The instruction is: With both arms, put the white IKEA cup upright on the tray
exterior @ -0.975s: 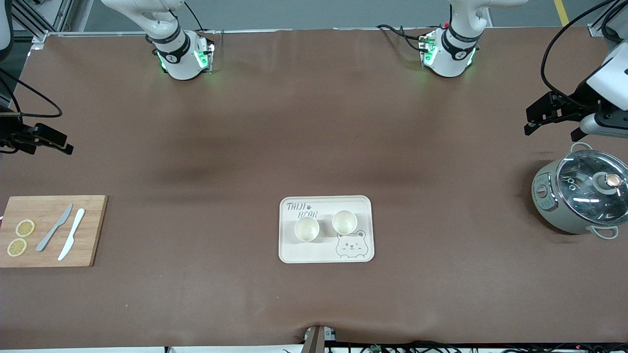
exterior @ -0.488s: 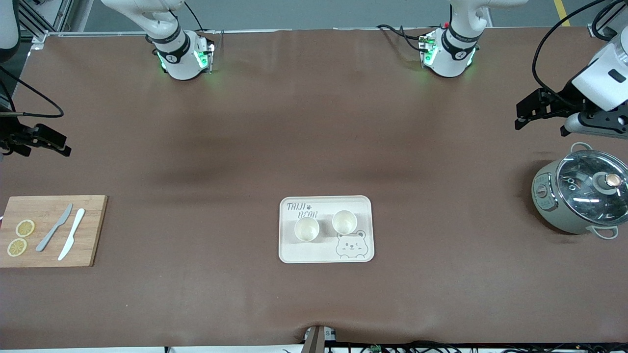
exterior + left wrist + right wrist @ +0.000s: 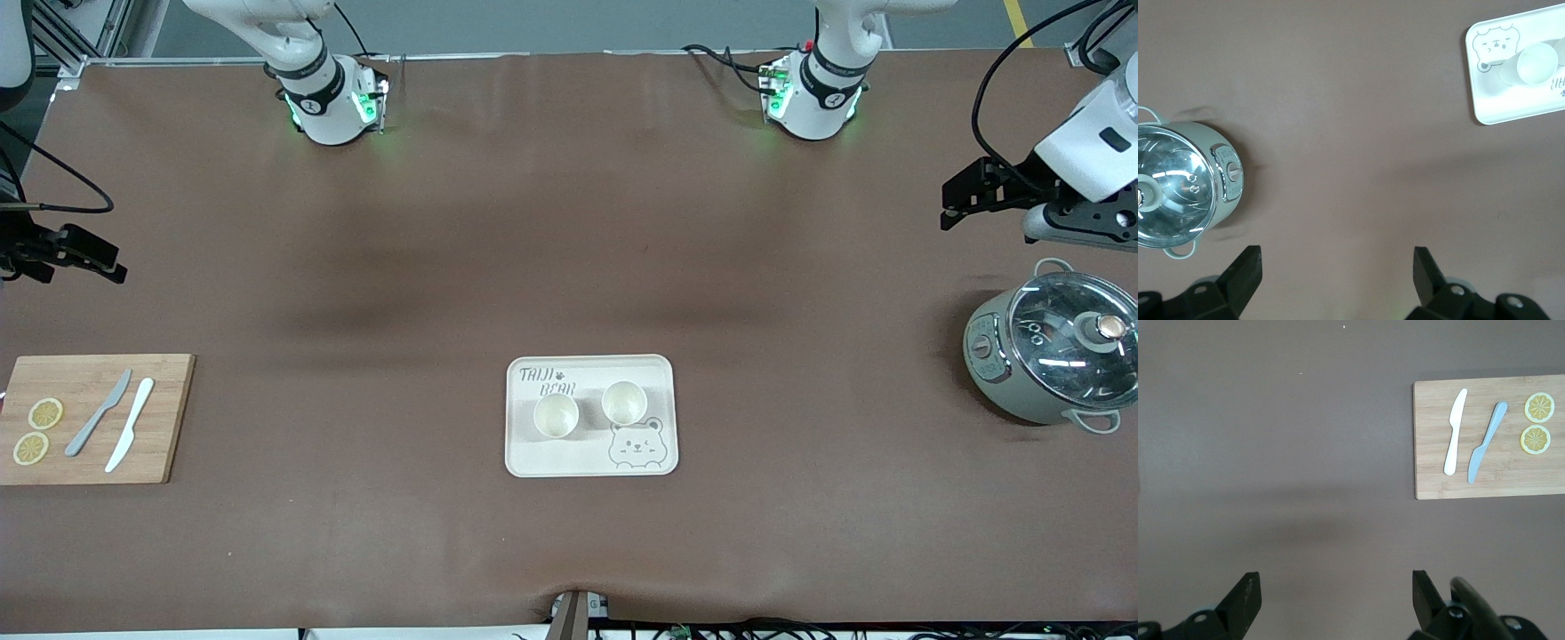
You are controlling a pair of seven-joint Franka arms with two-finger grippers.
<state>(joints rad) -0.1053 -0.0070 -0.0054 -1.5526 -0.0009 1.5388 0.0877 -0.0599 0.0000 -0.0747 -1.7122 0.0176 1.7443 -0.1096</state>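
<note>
The cream tray [image 3: 533, 458] with "TAIJI BEAR" lettering and a bear face lies in the middle of the table, nearer to the front camera. Two white cups [image 3: 556, 415] [image 3: 624, 402] stand upright on it, side by side. The tray [image 3: 1491, 110] and one cup [image 3: 1537, 63] also show in the left wrist view. My left gripper [image 3: 965, 203] [image 3: 1336, 267] is open and empty, in the air over bare table at the left arm's end, beside the pot. My right gripper [image 3: 98, 258] [image 3: 1336, 590] is open and empty over bare table at the right arm's end.
A grey-green pot with a glass lid [image 3: 1053, 356] [image 3: 1178, 193] stands at the left arm's end. A wooden cutting board [image 3: 169, 418] [image 3: 1431, 440] at the right arm's end carries a grey knife [image 3: 98, 413], a white knife [image 3: 130, 424] and two lemon slices [image 3: 44, 413].
My left gripper has shifted a little over the table beside the pot. My right gripper has barely moved. The tray and both cups have stayed still.
</note>
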